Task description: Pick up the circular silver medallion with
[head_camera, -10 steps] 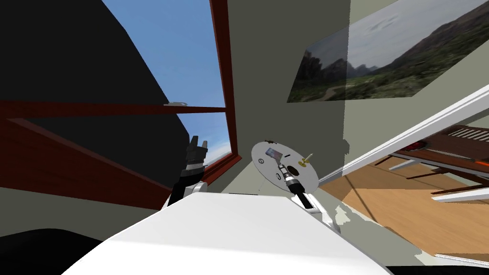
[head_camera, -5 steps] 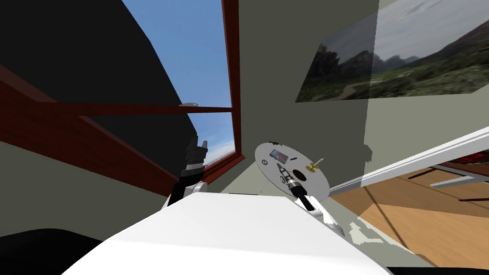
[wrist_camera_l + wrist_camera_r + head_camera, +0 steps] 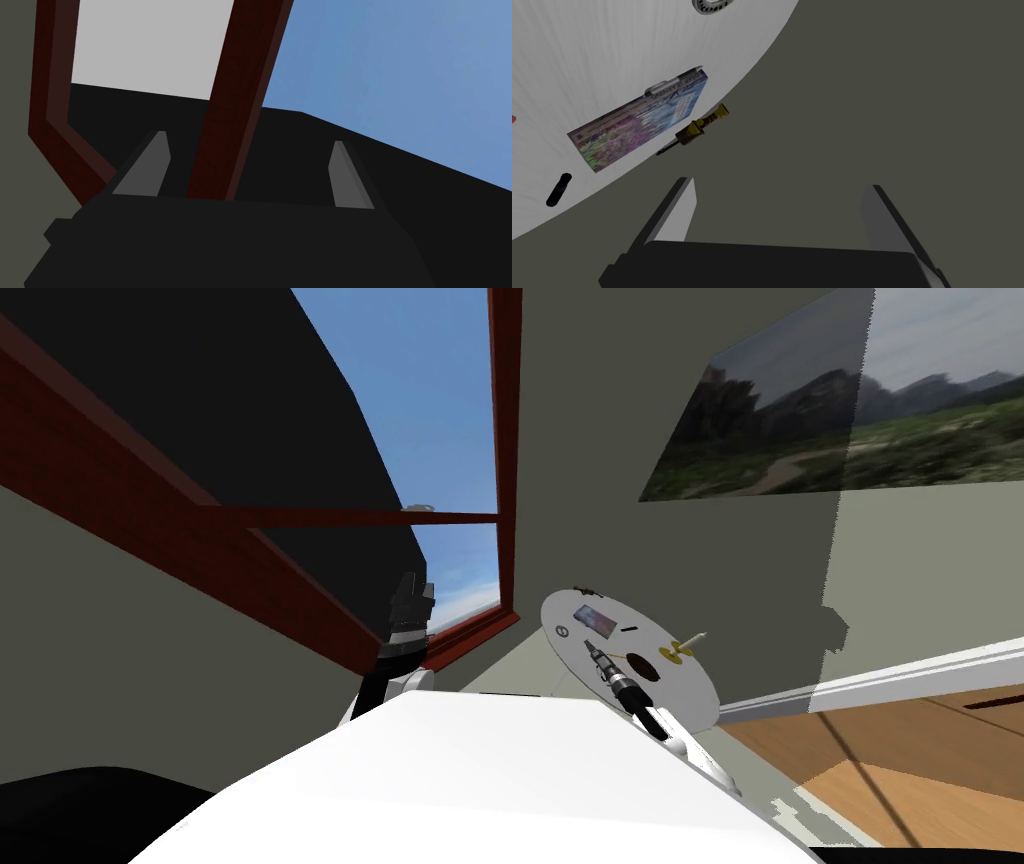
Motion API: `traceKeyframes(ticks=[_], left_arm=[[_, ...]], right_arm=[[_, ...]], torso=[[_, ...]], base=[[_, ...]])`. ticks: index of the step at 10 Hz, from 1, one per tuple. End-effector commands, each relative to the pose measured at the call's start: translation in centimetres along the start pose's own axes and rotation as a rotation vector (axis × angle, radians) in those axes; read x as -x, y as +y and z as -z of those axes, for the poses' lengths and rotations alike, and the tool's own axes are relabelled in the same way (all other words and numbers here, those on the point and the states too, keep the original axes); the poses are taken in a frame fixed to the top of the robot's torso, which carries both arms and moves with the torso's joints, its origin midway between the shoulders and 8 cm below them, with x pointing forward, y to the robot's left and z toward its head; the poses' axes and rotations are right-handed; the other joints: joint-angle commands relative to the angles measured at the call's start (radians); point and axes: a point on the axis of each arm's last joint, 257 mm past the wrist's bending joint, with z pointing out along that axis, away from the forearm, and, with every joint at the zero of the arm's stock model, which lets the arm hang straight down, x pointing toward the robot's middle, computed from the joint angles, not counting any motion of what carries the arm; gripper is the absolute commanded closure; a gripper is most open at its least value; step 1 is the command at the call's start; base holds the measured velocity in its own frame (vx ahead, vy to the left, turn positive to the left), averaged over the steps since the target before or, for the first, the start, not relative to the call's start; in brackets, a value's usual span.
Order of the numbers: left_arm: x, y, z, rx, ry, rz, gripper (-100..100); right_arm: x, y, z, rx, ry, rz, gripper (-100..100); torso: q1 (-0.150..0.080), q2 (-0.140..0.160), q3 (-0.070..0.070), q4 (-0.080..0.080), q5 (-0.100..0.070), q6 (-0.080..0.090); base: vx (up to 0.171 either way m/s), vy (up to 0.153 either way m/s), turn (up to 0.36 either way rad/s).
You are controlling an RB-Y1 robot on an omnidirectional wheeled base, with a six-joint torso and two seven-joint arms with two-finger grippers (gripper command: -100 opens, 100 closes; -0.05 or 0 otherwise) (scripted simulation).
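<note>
Hovering above the round white table (image 3: 587, 50), right tool (image 3: 782, 184) spread; left tool (image 3: 249, 137) spread; circular silver medallion (image 3: 712, 5) near.

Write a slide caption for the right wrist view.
Open right gripper near white round table edge, book ahead, silver medallion beyond.

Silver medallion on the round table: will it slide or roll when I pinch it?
It will probably slide: the medallion looks low and flat on the smooth white table, so a sideways nudge may skate it. Rolling seems unlikely unless it is tipped onto its rim. It looks small, so likely stiff and light for the open right claw.
</note>
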Motion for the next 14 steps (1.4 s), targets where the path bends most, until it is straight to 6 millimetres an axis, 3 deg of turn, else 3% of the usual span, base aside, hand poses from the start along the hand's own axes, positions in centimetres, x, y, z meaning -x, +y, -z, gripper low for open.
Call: traceKeyframes(ticks=[1, 6, 7, 9, 11, 14], left_arm=[[0.0, 0.0, 0.0, 0.0, 0.0, 0.0, 0], [0.0, 0.0, 0.0, 0.0, 0.0, 0.0, 0], [0.0, 0.0, 0.0, 0.0, 0.0, 0.0, 0], [0.0, 0.0, 0.0, 0.0, 0.0, 0.0, 0], [0.0, 0.0, 0.0, 0.0, 0.0, 0.0, 0], [0.0, 0.0, 0.0, 0.0, 0.0, 0.0, 0]], right_arm=[[-0.6, -1.9, 0.4, -0.032, 0.032, 0.039, -100], [-2.2, -7.0, 2.1, -0.132, 0.088, 0.062, -100], [-2.6, -9.0, 3.0, -0.169, 0.121, 0.094, -100], [-3.0, -10.0, 3.4, -0.19, 0.129, 0.091, -100], [-3.6, -12.4, 4.8, -0.238, 0.167, 0.119, -100], [-4.9, -17.5, 8.3, -0.343, 0.251, 0.17, -100]], torso=[[0.0, 0.0, 0.0, 0.0, 0.0, 0.0], [0.0, -0.001, 0.0, 0.0, 0.0, 0.0], [0.0, -0.001, 0.0, 0.0, 0.0, 0.0], [0.0, -0.001, -0.001, 0.0, 0.0, 0.0], [0.0, -0.001, -0.001, 0.0, 0.0, -0.001], [0.0, -0.002, -0.001, 0.0, 0.0, 0.0]], base=[[0.0, 0.014, 0.309], [0.005, 0.006, 0.12], [0.01, 0.014, 0.329], [0.011, 0.002, 0.086], [0.016, 0.009, 0.234], [0.032, 0.007, 0.293]])
